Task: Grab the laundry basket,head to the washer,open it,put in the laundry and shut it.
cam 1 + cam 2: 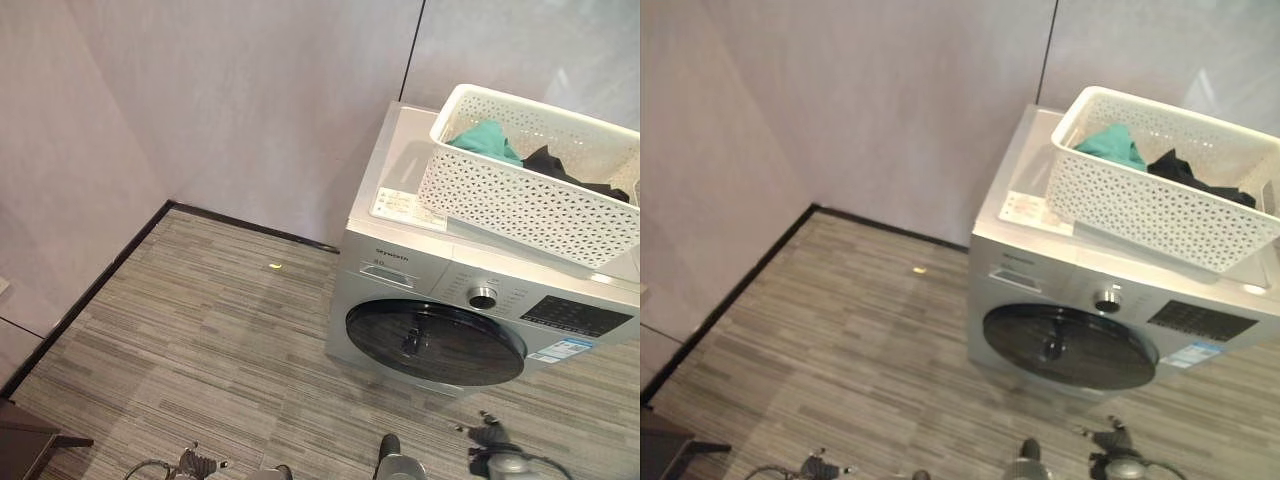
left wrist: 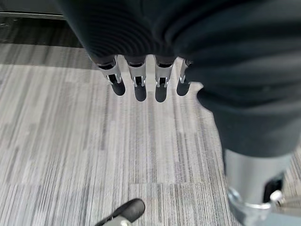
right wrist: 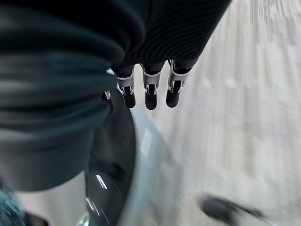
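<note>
Each robot hand, left (image 2: 141, 70) and right (image 3: 150, 80), wears a dark ribbed cover over its back and wrist, from which a row of silver fingers (image 2: 137, 77) with rounded dark tips sticks out.

Right hand (image 3: 150, 89) just hangs with fingers (image 3: 151, 100) straight, holding nothing. Under it is the washer's dark round door (image 3: 110, 165). Striped grey floor (image 3: 244, 117) sits alongside.

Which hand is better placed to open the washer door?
Right, probably. The right hand hangs open with the washer close beside it, near the shut door. The left hand hangs open over bare floor. The laundry basket sits on top.
</note>
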Motion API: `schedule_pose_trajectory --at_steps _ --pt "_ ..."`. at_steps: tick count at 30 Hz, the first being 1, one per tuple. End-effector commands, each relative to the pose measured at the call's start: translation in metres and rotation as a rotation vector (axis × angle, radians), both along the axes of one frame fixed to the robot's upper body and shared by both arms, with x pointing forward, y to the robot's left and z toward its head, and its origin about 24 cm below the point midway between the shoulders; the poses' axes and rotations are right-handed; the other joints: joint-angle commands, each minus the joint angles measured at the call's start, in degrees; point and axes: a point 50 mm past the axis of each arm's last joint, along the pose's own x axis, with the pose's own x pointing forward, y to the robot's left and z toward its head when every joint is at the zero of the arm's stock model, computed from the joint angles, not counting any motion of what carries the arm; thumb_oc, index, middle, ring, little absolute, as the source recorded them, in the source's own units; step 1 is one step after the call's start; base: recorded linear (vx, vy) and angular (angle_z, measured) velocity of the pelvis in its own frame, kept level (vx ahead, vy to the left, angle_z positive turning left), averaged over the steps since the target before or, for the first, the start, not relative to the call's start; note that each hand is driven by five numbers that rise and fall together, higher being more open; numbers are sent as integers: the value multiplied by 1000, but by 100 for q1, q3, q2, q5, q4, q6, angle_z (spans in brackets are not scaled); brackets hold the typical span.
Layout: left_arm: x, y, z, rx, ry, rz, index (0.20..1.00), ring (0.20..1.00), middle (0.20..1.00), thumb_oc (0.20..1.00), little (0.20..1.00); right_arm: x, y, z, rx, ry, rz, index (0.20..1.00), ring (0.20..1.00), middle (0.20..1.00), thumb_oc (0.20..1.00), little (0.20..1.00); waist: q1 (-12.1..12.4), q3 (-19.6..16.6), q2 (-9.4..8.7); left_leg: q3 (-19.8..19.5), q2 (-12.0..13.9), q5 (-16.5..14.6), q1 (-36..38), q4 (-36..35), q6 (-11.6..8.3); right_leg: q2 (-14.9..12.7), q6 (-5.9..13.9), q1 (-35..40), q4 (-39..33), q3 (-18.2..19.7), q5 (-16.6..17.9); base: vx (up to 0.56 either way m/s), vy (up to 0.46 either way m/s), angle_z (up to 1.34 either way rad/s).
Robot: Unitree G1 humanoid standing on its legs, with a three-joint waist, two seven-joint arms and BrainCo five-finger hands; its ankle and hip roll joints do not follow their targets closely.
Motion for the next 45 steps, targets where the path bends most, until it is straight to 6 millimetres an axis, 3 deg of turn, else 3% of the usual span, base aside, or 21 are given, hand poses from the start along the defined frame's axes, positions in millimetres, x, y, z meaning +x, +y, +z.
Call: schedule_pose_trajectory --at_steps 1,5,6,8,10,11,12,13,14,17,18,19,21,22,24,28,32,35,41,42,45 --pt "5 1 2 14 -26 -31 1000 1000 1000 1000 1000 22 -33 34 -159 -130 -11 1000 1000 1000 1000 1000 135 -240 -88 -117 21 -306 -226 -119 162 -347 192 145 132 20 -310 -92 -272 -3" --pt "-6 12 2 27 -4 28 1000 1000 1000 1000 1000 56 -39 76 -287 -298 98 1000 1000 1000 1000 1000 308 -303 -267 -27 253 -304 -342 -13 92 -662 320 282 -33 89 96 -53 -257 -22" --pt "-6 12 2 27 -4 28 1000 1000 1000 1000 1000 56 -39 76 -287 -298 98 1000 1000 1000 1000 1000 312 -299 -265 -23 255 -308 -342 -7 91 -659 320 284 -38 93 100 -43 -325 -32" --pt "-10 18 3 41 0 69 1000 1000 1000 1000 1000 76 -35 106 -366 -408 191 1000 1000 1000 1000 1000 328 -217 -352 -154 410 -296 -397 82 -26 -573 367 230 -44 637 64 -12 -412 -42" --pt "-9 19 4 44 -5 69 1000 1000 1000 1000 1000 77 -35 114 -401 -431 222 1000 1000 1000 1000 1000 309 -209 -392 -203 450 -241 -431 97 -100 -494 379 188 37 842 -85 34 -309 -12" --pt "-8 21 5 48 -16 74 1000 1000 1000 1000 1000 79 -32 133 -460 -491 286 1000 1000 1000 1000 1000 258 -169 -436 -354 613 -115 -437 76 -262 -198 368 237 84 1068 -752 44 -260 5" --pt "-8 21 5 48 -14 73 1000 1000 1000 1000 1000 78 -33 133 -460 -489 286 1000 1000 1000 1000 1000 250 -172 -430 -371 623 -110 -433 67 -272 -189 359 236 115 1052 -780 74 -578 25" --pt "-9 21 5 50 -18 81 1000 1000 1000 1000 1000 82 -30 146 -495 -526 347 1000 1000 1000 1000 1000 278 -130 -433 -462 909 124 -450 12 -461 54 266 349 77 808 -1234 32 -337 64" --pt "-9 21 5 49 -18 81 1000 1000 1000 1000 1000 82 -30 146 -495 -526 348 1000 1000 1000 1000 1000 258 -127 -419 -485 926 136 -447 -2 -473 72 255 364 76 781 -1241 31 -512 82" --pt "-1 11 3 17 -50 94 1000 1000 1000 1000 1000 87 -16 153 -447 -599 403 1000 1000 1000 1000 1000 143 -99 -362 -368 1385 835 -692 -282 -621 584 -12 526 -240 325 -1444 -45 -449 46" --pt "-1 11 3 17 -50 94 1000 1000 1000 1000 1000 87 -16 153 -447 -599 403 1000 1000 1000 1000 1000 136 -102 -360 -377 1385 834 -701 -278 -621 585 -12 527 -243 317 -1443 -213 -415 48" --pt "15 2 5 -6 -102 103 1000 1000 1000 1000 1000 85 -5 150 -392 -611 438 1000 1000 1000 1000 1000 13 18 -414 255 1446 666 -758 289 -488 609 -151 515 -300 92 -1422 -152 -241 74" --pt "19 -4 5 -24 -125 97 1000 1000 1000 1000 1000 81 4 139 -341 -584 477 1000 1000 1000 1000 1000 -13 14 -372 348 1268 191 -622 842 -441 695 -237 571 -471 -22 -1453 -106 -237 113" --pt "21 -7 5 -32 -129 85 1000 1000 1000 1000 1000 80 7 136 -332 -572 493 1000 1000 1000 1000 1000 -36 -19 -334 362 1102 -4 -551 826 -399 724 -250 618 -523 -116 -1467 -49 -110 81" --pt "23 -15 4 -51 -136 57 1000 1000 1000 1000 1000 71 2 131 -328 -547 466 1000 1000 1000 1000 1000 -232 -137 -209 993 1063 49 -285 248 -391 738 -223 639 -547 -408 -1470 -20 -19 49" --pt "23 -21 3 -57 -127 10 1000 1000 1000 1000 1000 70 2 124 -321 -511 463 1000 1000 1000 1000 1000 -203 -159 -92 509 916 294 -219 -234 -520 775 -229 670 -650 -485 -1409 0 6 75" --pt "16 -22 1 -64 -116 -11 1000 1000 1000 1000 1000 68 0 119 -333 -482 468 1000 1000 1000 1000 1000 -182 -129 -12 610 902 393 -162 -479 -580 654 -134 696 -824 -583 -1217 -16 32 17" --pt "-1 -16 -2 -59 -75 43 1000 1000 1000 1000 1000 75 11 114 -279 -503 473 1000 1000 1000 1000 1000 -95 -90 39 551 894 445 -52 -647 -593 664 -121 614 -803 -451 -1192 6 -28 -7" --pt "-20 2 -2 -27 -49 157 1000 1000 1000 1000 1000 84 23 119 -313 -515 553 1000 1000 1000 1000 1000 15 13 -10 552 1218 506 -106 3 -688 913 -312 548 -542 -268 -1466 6 -138 -14" --pt "-17 6 0 -21 -77 202 1000 1000 1000 1000 1000 84 26 121 -334 -509 590 1000 1000 1000 1000 1000 128 162 -54 221 1292 836 -376 600 -681 1050 -460 541 -505 -214 -1439 -63 -262 -33" --pt "-11 7 2 -27 -109 219 1000 1000 1000 1000 1000 81 24 120 -345 -491 607 1000 1000 1000 1000 1000 133 230 -109 -133 1192 812 -594 836 -679 1071 -506 590 -509 -265 -1473 0 -123 -39"
